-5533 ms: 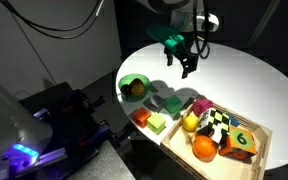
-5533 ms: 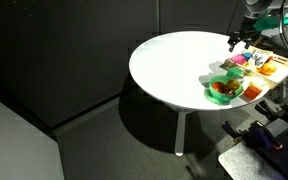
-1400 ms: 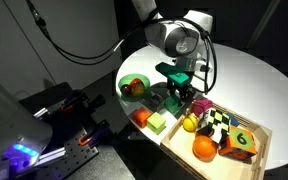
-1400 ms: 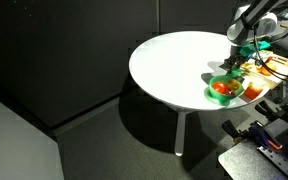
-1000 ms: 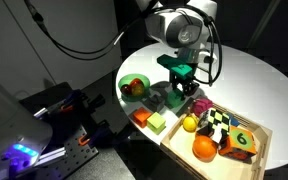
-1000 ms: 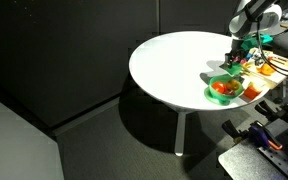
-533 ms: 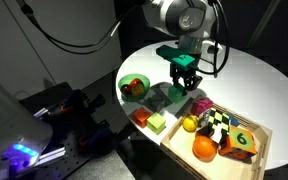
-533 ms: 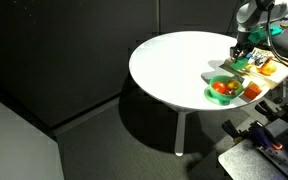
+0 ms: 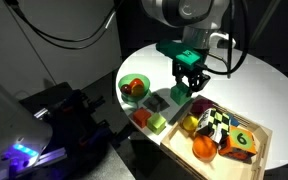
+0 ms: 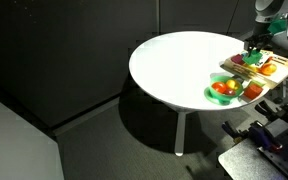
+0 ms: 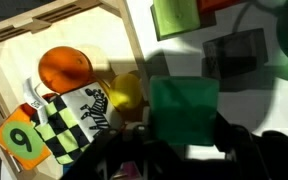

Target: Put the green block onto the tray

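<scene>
1. Gripping the green block in the gripper, jaws clamped on either side of it
2. Holding it off the table, roughly over the rim of the tray
3. Hanging close to a yellow fruit, an orange and a checkered block inside that tray
4. Flanked on the table by a grey cube and a lime block, with a green bowl further out

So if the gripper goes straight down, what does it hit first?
Probably the rim of the tray, near the yellow fruit; the green block in the gripper would land first. Depth is unclear.
</scene>
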